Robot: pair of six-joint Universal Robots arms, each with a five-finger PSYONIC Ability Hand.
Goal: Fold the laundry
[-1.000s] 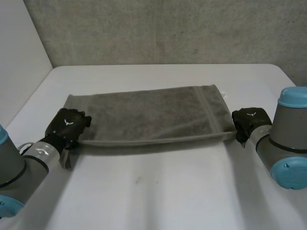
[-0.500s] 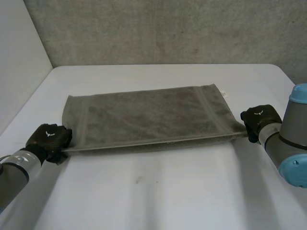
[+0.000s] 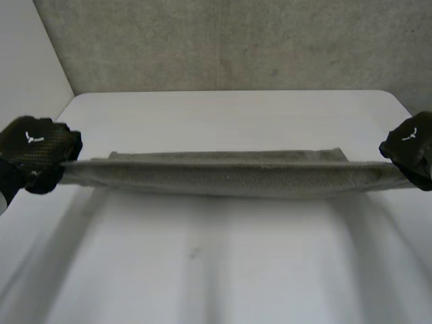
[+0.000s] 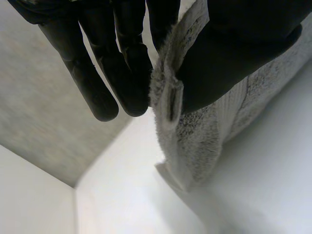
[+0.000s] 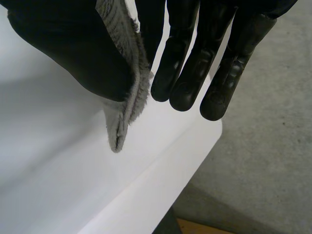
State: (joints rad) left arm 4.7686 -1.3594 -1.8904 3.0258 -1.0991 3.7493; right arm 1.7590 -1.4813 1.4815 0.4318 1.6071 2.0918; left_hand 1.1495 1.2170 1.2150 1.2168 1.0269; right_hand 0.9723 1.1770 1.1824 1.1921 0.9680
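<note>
Fingers (image 4: 97, 87) and thumb of my left hand (image 3: 37, 152) pinch one end of the grey towel (image 3: 229, 177), and my right hand (image 3: 412, 145) pinches the other end the same way, thumb against straight fingers. Between them the towel hangs stretched in a band above the middle of the white worktop (image 3: 223, 270), its lower part drooping toward the surface; whether it touches I cannot tell. I judge this the spreading out before a fold. Next, both hands should travel together toward the worktop's near side, tension even, then lower the held edge onto the worktop, laying the towel flat, before letting go.
</note>
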